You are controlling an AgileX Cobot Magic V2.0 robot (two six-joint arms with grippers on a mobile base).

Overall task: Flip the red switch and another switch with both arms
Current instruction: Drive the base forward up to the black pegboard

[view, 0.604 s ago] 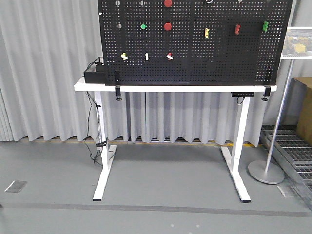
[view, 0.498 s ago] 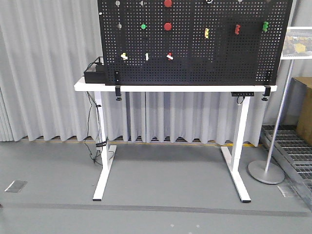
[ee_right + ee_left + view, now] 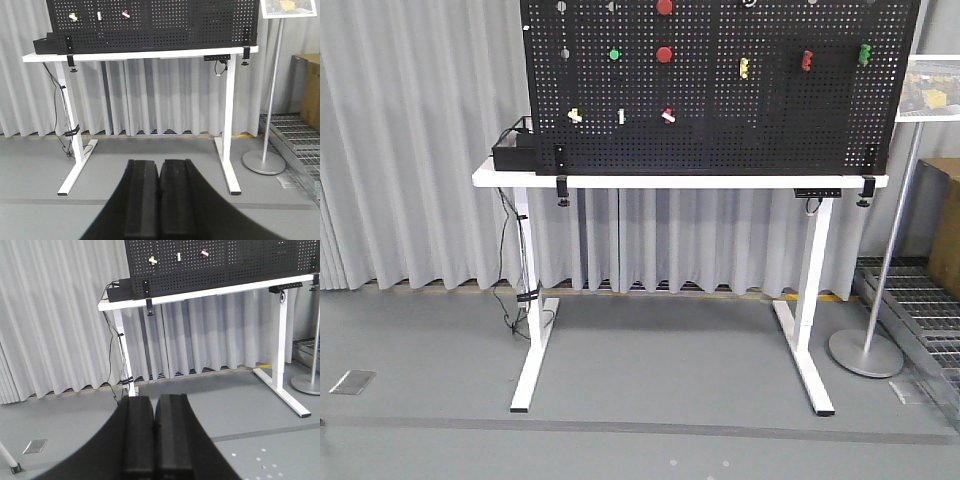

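The red switch (image 3: 668,116) is a tiny red toggle with a white tip, low on the black pegboard (image 3: 740,130). It also shows in the wrist views as the red switch (image 3: 204,252) and the red switch (image 3: 125,14). Another switch (image 3: 575,115), chunky and whitish-yellow, sits left of it, seen too as the whitish switch (image 3: 153,260) and the whitish switch (image 3: 73,16). My left gripper (image 3: 154,399) and right gripper (image 3: 159,162) are both shut on nothing, low over the grey floor and far short of the board. Neither arm appears in the front view.
A slim white toggle (image 3: 621,116) stands between the two switches. Round red buttons (image 3: 664,54) and a green one (image 3: 614,54) sit higher. The board rests on a white table (image 3: 520,176) with a black box (image 3: 514,150) and hanging cables. A sign stand (image 3: 865,352) is at right.
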